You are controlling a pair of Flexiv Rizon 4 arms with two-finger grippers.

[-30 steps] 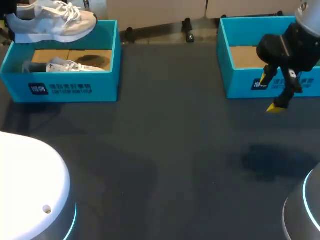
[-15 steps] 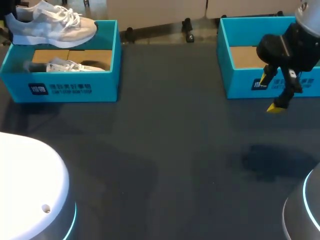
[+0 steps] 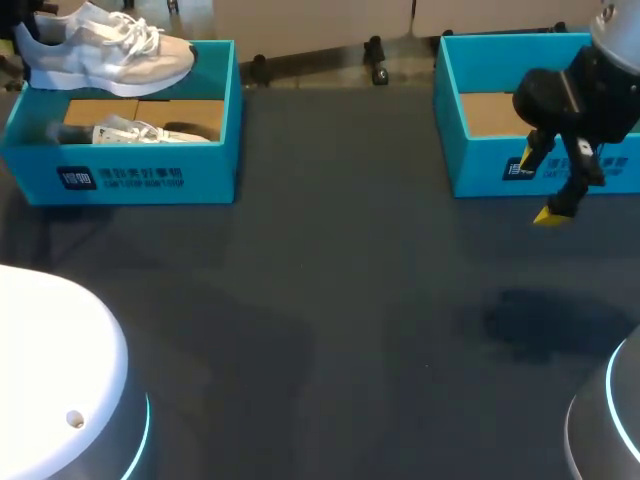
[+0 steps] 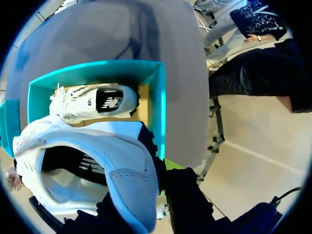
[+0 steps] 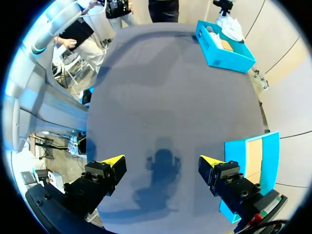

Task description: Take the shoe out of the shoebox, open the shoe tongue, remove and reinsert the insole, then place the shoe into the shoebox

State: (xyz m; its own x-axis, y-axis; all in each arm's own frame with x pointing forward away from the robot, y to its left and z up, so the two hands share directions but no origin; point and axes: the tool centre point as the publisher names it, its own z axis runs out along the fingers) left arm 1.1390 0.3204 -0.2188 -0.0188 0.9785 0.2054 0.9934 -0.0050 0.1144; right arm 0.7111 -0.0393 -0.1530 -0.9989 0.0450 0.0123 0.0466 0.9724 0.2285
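Left gripper [image 4: 152, 195] is clamped on the heel end of a white sneaker [image 3: 105, 48], one dark finger either side of the heel in the left wrist view, with a bit of yellow tip peeking out next to the shoe. The sneaker hangs in the air over the back-left part of the teal shoebox [image 3: 150, 178], clear of the rim as far as I can tell. It's roughly level, sole down, toe pointing toward the middle of the table [image 3: 330, 300], laces on top. From the wrist cam you're looking right into the shoe opening [image 4: 68, 168], so the collar and dark lining show in the lower left of the view.

Down inside the shoebox there's a second sneaker [image 3: 130, 132], standing sole down on the brown cardboard floor. You can see it from the left wrist too [image 4: 92, 101], just past the held shoe.

Right gripper [image 5: 162, 163] is wide open, nothing between the fingers, just bare dark tabletop and its own shadow below it. In the head view it [image 3: 541, 188] hangs just in front of the other teal box [image 3: 480, 172] on the right side, well apart from the shoebox and both sneakers.
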